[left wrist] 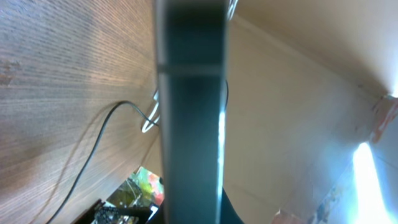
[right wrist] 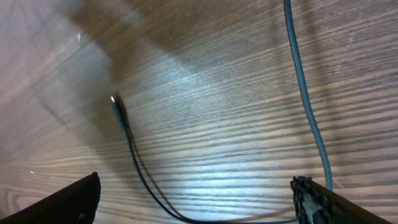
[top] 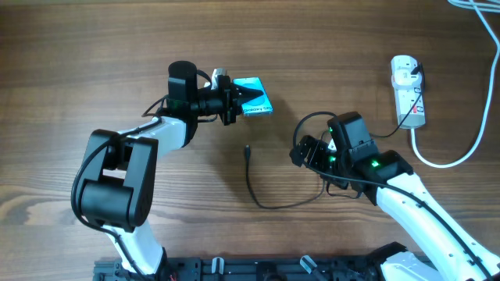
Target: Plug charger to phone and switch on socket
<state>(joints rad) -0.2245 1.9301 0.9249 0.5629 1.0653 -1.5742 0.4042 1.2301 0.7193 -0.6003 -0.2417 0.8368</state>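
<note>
The left gripper (top: 244,97) pinched the phone (top: 258,104); the spread right gripper (top: 298,154) might brush the charger tip (top: 247,149) farther from the phone.

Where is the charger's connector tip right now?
In the overhead view, the connector tip lies loose on the table, below the phone held in the left tool and left of the right tool.

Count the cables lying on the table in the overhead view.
2. The thin black charger cable loops across mid-table to the right arm, which hides part of it. The thick white cord curves from the socket up the right side.
</note>
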